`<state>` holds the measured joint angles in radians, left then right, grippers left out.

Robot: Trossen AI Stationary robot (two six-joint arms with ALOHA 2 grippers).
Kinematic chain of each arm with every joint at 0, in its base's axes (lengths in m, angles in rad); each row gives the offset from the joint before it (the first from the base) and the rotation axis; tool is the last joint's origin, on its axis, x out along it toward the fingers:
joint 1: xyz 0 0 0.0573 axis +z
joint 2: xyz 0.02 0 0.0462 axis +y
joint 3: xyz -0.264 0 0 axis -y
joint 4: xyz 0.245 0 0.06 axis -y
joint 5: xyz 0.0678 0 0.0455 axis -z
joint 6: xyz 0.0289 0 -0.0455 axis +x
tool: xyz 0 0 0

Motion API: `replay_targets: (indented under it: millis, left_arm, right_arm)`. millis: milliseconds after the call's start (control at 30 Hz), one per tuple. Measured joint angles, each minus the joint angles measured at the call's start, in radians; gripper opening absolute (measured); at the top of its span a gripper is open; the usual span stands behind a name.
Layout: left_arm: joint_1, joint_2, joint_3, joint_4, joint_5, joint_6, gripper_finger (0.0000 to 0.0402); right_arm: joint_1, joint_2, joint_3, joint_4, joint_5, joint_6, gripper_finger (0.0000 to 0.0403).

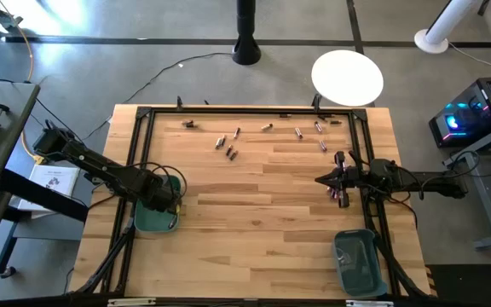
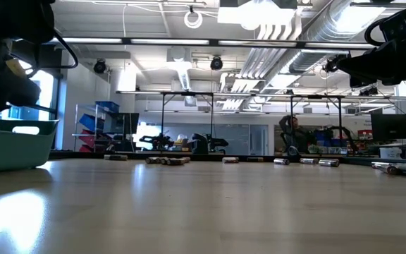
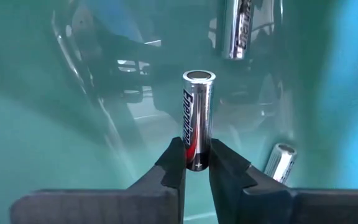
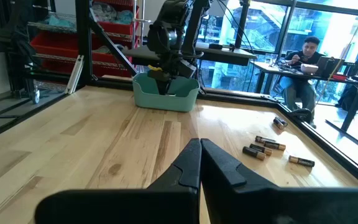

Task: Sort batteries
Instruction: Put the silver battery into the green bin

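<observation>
My left gripper [image 3: 197,163] points down inside the teal bin [image 1: 156,217] at the table's left and is shut on a silvery battery [image 3: 197,118]. Two more silvery batteries [image 3: 238,28] [image 3: 280,163] lie on that bin's floor. Loose batteries lie on the wood at the far middle [image 1: 228,147], the far right [image 1: 320,135] and beside the right arm [image 1: 341,194]. My right gripper [image 4: 200,144] waits shut and level above the table's right side, holding nothing. The right wrist view shows the left arm [image 4: 166,37] over its bin [image 4: 166,96]. My left gripper pinches the battery's red-and-black end [image 3: 196,155] between its two fingertips [image 3: 178,158], coming from above. The rest of the battery sticks out past the fingers over the bin's floor. I cannot tell whether its free end [image 3: 199,76] touches the bin.
A second teal bin [image 1: 356,260] stands at the near right corner. A black frame [image 1: 254,112] runs around the table top. The wide middle of the wooden table [image 1: 262,205] is bare. A person sits at a desk [image 4: 303,56] in the room beyond.
</observation>
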<state>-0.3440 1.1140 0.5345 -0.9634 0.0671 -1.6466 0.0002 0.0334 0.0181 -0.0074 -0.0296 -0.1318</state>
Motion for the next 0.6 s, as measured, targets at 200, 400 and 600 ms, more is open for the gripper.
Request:
replay_targets:
  millis: [200,400,600]
  left_arm:
    - [0.032,0.000,0.000,0.000,0.001,0.048,0.0078]
    - [0.061,0.000,0.000,0.000,-0.005,0.086,0.0067]
    - [0.070,-0.018,0.025,-0.030,-0.012,0.122,0.0078]
  right_arm:
    - [0.000,0.000,0.000,0.000,0.000,0.000,0.0000]
    - [0.000,0.000,0.000,0.000,0.000,0.000,0.0000]
    - [0.000,0.000,0.000,0.000,0.000,0.000,0.0000]
